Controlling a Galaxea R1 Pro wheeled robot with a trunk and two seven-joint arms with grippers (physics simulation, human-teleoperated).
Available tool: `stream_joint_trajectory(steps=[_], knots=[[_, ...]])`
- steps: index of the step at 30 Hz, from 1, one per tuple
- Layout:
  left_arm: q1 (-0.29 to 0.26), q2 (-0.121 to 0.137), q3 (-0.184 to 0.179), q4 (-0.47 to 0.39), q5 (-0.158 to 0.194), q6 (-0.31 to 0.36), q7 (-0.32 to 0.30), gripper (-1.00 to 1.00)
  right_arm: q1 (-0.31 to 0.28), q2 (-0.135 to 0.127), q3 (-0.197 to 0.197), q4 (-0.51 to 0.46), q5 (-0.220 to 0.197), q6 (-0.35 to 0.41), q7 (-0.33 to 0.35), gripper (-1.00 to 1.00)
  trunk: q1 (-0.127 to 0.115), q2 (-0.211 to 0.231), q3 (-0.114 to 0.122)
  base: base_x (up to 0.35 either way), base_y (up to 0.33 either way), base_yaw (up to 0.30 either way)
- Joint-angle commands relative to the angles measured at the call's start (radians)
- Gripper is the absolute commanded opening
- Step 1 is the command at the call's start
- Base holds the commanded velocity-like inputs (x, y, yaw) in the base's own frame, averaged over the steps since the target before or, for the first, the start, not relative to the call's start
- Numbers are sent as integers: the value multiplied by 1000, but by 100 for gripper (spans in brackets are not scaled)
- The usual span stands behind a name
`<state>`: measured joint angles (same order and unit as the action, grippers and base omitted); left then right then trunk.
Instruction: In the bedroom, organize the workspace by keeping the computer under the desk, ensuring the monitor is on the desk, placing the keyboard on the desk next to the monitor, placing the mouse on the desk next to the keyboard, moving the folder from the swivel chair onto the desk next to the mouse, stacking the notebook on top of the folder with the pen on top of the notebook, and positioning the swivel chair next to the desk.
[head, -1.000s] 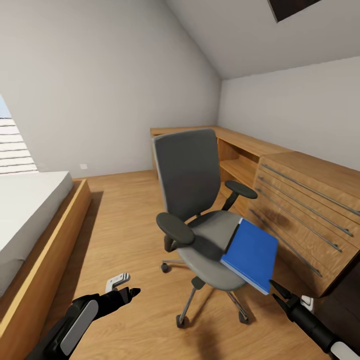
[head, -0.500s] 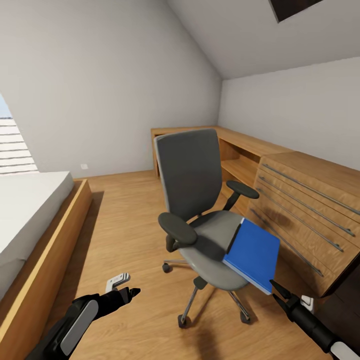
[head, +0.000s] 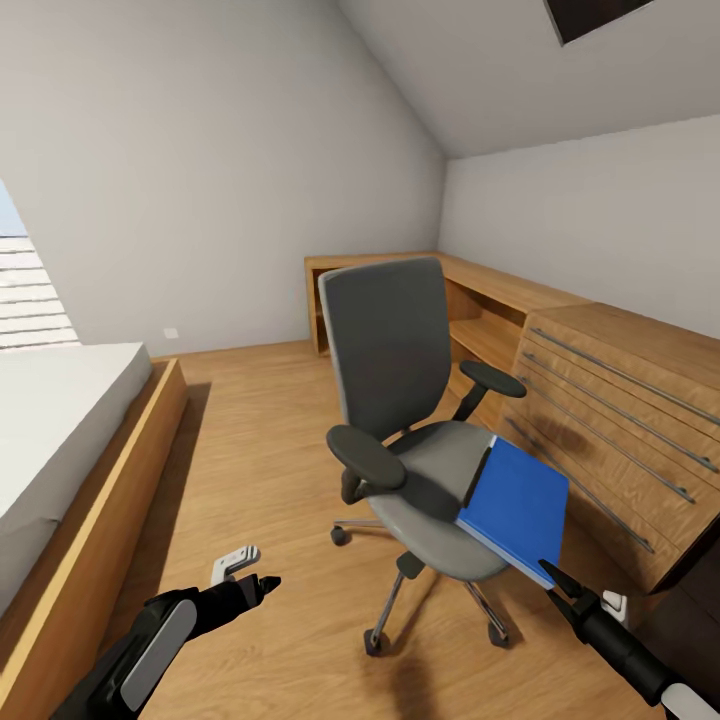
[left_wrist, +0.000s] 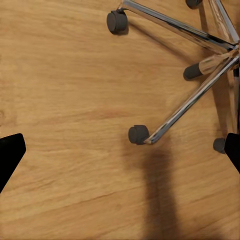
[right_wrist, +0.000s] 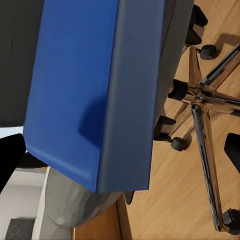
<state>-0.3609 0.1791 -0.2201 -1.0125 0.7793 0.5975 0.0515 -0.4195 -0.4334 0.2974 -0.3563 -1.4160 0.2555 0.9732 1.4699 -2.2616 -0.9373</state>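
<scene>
The grey swivel chair (head: 390, 350) stands on the wooden floor in the middle of the head view, its chrome star base (left_wrist: 185, 107) under the left wrist camera. A bright-blue folder (head: 515, 505) lies tilted on the seat and hangs over its front right edge. My right gripper (head: 560, 590) is open just below the folder's lower corner. In the right wrist view the folder (right_wrist: 75, 90) lies close ahead of that gripper (right_wrist: 120, 155). My left gripper (head: 255, 583) is open and empty, low at the chair's left, above bare floor (left_wrist: 120, 150).
A bed (head: 60, 420) in a wooden frame runs along the left. A light wooden chest with long bar handles (head: 610, 420) stands right of the chair, close to the folder. A low wooden shelf unit (head: 480, 300) lines the far wall. Open floor (head: 250, 450) lies between bed and chair.
The whole picture has drifted slightly right and down, so the camera has moved. Both grippers keep the same pose, and the folder still rests on the seat.
</scene>
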Motion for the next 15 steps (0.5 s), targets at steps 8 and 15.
stream_joint_trajectory(steps=[8,15], knots=[[-1,1,-2,-1,8,2,5,100,-1,-1,5,0,-11,8,2,100,0,0,-1,5,7,0],[-1,1,-2,0,8,2,6,100,-1,-1,5,0,-11,8,2,100,0,0,-1,136,77,0]])
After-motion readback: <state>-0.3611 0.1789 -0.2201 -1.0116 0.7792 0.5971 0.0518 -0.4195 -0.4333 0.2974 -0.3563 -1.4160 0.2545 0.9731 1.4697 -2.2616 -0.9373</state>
